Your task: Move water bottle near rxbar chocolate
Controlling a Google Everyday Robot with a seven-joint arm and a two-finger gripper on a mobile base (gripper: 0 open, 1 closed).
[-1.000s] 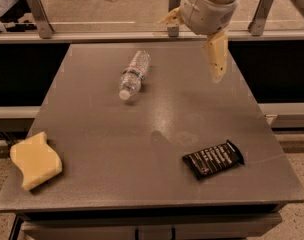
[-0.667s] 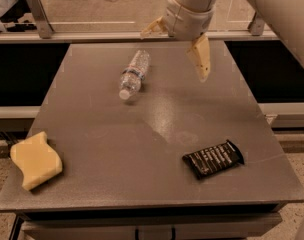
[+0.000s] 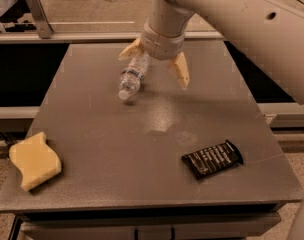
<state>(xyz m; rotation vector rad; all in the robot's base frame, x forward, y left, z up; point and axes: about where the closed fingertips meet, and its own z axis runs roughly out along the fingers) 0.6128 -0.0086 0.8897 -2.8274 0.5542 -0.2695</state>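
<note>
From my console, the broad grey-brown tabletop (image 3: 117,154) fills most of the view. It is matte and flat, with a pale scuffed patch near its middle. The bulky cream-coloured robot arm (image 3: 232,14) comes in from the upper right, smooth-shelled and rounded at the wrist. It carries the gripper (image 3: 153,70) over the far half of the table.

The gripper's two tan wedge-shaped fingers (image 3: 180,71) are splayed wide and hold nothing. I judge it is lining up to close around the bottle.

The wavy yellow foam sponge (image 3: 34,159) sits at the near left corner, soft-looking and well apart from everything.

The flat black-wrapped rxbar chocolate (image 3: 212,159), with white lettering and crimped ends, lies at the near right.

The small clear ribbed plastic water bottle (image 3: 132,78) lies on its side under the gripper, with its white cap pointing toward me. It is beside the left finger and well apart from the bar, so the carry is not yet done.
</note>
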